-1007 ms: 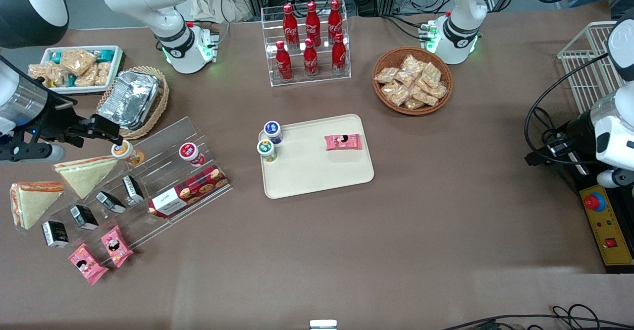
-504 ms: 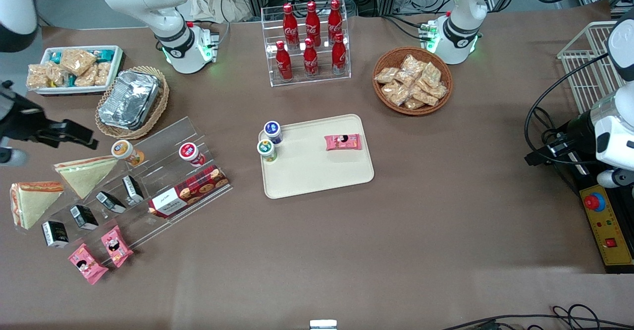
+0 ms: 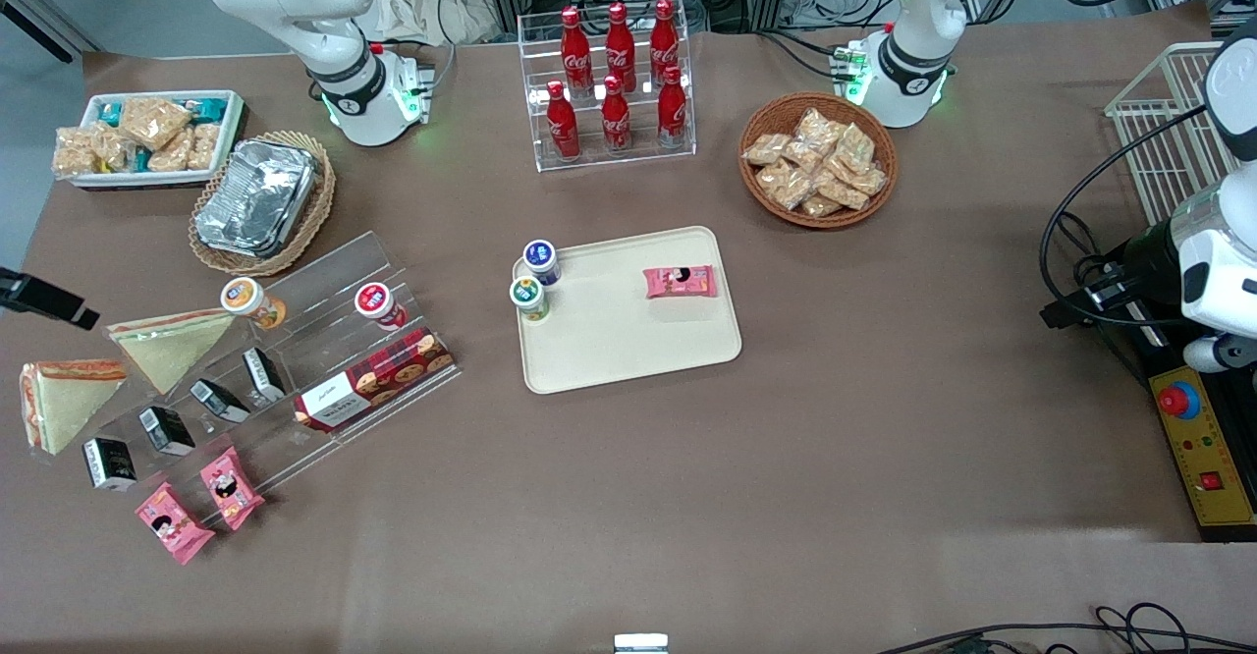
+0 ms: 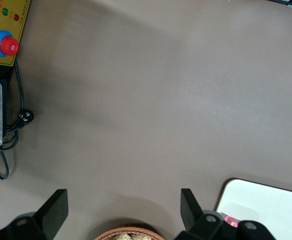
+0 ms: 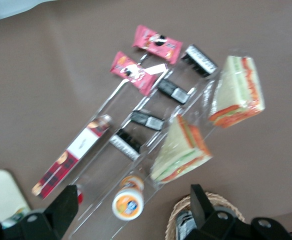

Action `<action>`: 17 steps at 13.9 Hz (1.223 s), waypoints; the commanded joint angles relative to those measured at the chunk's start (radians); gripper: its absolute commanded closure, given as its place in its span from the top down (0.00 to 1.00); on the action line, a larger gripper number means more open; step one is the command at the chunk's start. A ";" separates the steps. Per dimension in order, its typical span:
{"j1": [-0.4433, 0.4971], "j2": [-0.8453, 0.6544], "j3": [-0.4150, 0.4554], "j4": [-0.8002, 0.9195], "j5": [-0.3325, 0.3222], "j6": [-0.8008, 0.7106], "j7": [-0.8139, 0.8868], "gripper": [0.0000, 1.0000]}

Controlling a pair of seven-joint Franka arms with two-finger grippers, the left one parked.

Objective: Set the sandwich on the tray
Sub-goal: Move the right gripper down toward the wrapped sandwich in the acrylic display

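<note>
The sandwich (image 3: 64, 404) is a clear-wrapped wedge with an orange-red filling band. It lies on the table at the working arm's end, beside a clear stepped stand, and also shows in the right wrist view (image 5: 238, 92). The cream tray (image 3: 628, 340) lies mid-table; a corner of it shows in the right wrist view (image 5: 1, 192) and the left wrist view (image 4: 265, 200). My right gripper (image 5: 132, 200) is open and empty, high above the stand's orange-lidded cup (image 5: 128, 202). In the front view only a black tip of it (image 3: 44, 299) shows at the frame's edge.
A flatter greenish-beige sandwich (image 3: 172, 345) lies beside the task sandwich. The stand (image 3: 295, 359) holds cups, black boxes, a cookie box and pink packets. Two cups (image 3: 535, 281) and a pink packet (image 3: 680, 282) are on the tray. A foil container in a basket (image 3: 257, 197) sits nearby.
My right gripper has drawn away from the orange-lidded cup toward the working arm's end of the table and almost left the front view. Nothing on the table has moved.
</note>
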 commanded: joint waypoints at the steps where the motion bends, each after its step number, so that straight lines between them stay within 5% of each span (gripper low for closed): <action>1: -0.068 0.044 0.008 0.017 -0.016 0.032 0.008 1.00; 9: -0.223 0.174 0.009 0.011 0.016 0.159 0.011 1.00; 17: -0.260 0.276 0.009 -0.023 0.070 0.306 0.001 1.00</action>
